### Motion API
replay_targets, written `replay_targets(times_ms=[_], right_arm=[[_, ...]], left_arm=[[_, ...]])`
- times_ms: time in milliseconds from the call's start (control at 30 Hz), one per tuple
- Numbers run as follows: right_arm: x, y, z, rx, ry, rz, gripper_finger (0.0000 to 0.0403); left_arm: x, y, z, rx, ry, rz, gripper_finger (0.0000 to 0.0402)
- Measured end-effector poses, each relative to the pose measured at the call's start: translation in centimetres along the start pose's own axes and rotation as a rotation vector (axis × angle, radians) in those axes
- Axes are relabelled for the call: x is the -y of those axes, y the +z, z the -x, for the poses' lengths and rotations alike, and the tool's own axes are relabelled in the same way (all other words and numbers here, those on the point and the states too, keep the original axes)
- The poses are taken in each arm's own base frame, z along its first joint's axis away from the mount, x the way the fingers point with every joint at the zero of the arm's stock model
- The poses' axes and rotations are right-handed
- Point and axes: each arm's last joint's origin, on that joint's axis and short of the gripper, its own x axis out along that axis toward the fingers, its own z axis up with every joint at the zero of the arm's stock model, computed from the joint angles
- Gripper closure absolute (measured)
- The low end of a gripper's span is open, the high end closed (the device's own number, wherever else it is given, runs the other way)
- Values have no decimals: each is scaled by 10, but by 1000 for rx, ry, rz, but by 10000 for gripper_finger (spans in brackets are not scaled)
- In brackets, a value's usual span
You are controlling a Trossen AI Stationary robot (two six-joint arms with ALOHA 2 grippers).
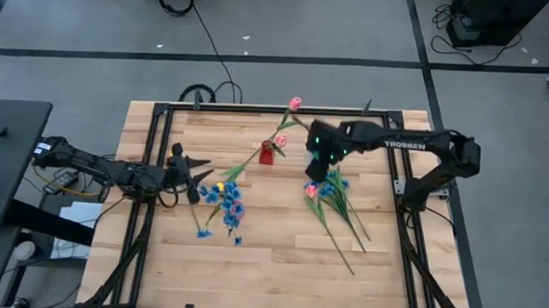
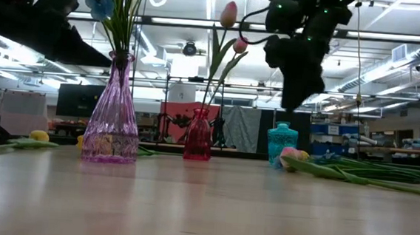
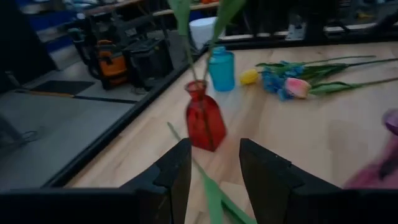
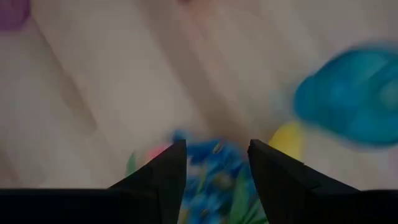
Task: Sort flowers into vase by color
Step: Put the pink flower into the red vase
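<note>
Blue sprigs (image 4: 211, 168) below open right claw (image 4: 214, 165), seemingly.

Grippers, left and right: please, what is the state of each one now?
Left gripper: open, holding nothing, low over the table near the red vase.
Right gripper: open, empty, above the flowers lying on the table.

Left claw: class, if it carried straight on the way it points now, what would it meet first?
Probably the red vase. The left claw, jaws apart and empty, points straight at it, above a green stem on the table. Depth is uncertain.
</note>
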Motion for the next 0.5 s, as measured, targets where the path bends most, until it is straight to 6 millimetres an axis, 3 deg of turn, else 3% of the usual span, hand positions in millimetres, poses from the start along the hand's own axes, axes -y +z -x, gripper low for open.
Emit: replay_targets(times_ms=[167, 500], right_arm=[[-32, -35, -14, -134, -12, -75, 218], [-82, -80, -24, -137, -38, -214, 228]], left_arm=[[-2, 1, 0, 7, 85, -25, 259], [-4, 9, 1, 61, 135, -59, 259]])
